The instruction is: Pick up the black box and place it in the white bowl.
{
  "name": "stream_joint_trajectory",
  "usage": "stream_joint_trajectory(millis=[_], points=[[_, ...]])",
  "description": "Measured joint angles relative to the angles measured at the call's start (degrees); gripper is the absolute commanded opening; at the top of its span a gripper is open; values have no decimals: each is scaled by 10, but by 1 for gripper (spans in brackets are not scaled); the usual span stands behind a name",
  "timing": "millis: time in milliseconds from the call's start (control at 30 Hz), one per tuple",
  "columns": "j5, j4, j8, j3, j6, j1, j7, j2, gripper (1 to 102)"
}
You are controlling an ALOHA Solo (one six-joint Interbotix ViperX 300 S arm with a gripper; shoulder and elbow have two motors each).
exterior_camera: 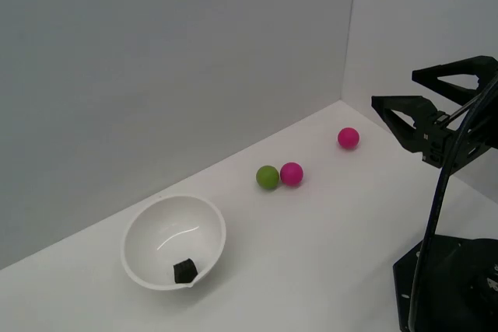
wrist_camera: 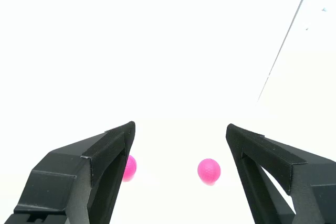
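Note:
The small black box lies inside the white bowl, low against the wall nearest the camera, beside a notch in the rim. The bowl stands at the exterior view's lower left. My gripper hangs in the air at the exterior view's right, far from the bowl, open with nothing between its fingers. In the wrist view the gripper shows both fingers spread wide; neither bowl nor box appears there.
A green ball touches a pink ball mid-table. Another pink ball lies nearer the back corner. The wrist view shows two pink balls. The arm's black base sits at the lower right. Walls close the back.

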Motion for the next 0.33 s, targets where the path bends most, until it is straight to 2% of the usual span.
stream_joint_trajectory(millis=[67,333], points=[[0,0,-8,0,0,0,0,0,99],[0,0,-10,0,1,0,0,-1,99]])
